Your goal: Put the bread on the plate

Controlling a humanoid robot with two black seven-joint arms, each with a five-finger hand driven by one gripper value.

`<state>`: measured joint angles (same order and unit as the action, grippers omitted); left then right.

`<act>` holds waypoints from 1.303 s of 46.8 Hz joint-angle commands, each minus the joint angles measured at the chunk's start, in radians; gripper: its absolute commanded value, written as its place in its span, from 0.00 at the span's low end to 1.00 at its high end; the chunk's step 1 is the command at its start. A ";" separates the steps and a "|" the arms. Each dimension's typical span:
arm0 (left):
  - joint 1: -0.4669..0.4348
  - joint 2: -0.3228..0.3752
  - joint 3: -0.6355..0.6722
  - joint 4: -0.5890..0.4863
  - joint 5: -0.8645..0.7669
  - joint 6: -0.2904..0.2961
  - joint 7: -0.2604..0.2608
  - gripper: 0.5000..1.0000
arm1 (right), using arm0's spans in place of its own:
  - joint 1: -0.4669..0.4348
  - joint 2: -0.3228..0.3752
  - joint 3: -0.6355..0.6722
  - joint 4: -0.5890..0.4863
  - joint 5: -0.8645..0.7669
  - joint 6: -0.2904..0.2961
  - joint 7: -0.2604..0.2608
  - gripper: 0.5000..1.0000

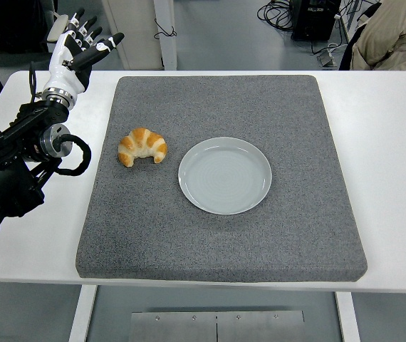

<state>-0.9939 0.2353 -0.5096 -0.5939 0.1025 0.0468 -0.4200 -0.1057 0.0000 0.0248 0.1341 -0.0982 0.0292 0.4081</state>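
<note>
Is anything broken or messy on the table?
No, nothing stands out. The croissant lies whole on the grey mat, just left of the empty plate, which looks clean and unchipped. The left hand hovers open over the table's far left corner, holding nothing.

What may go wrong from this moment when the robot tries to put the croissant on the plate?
1. The left hand is open at the table's far left corner, far from the croissant, so a long reach may land off target.
2. The croissant is curved and may slip from the fingers.
3. The plate lies close beside it; a bump may shift it.
</note>
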 commanded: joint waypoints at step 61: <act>-0.172 0.340 0.341 -0.280 0.749 -0.157 0.144 0.93 | 0.000 0.000 0.000 -0.001 0.000 0.000 0.000 1.00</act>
<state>-1.1628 0.5755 -0.1969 -0.8601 0.8217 -0.1103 -0.2778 -0.1058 0.0000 0.0250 0.1342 -0.0982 0.0292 0.4080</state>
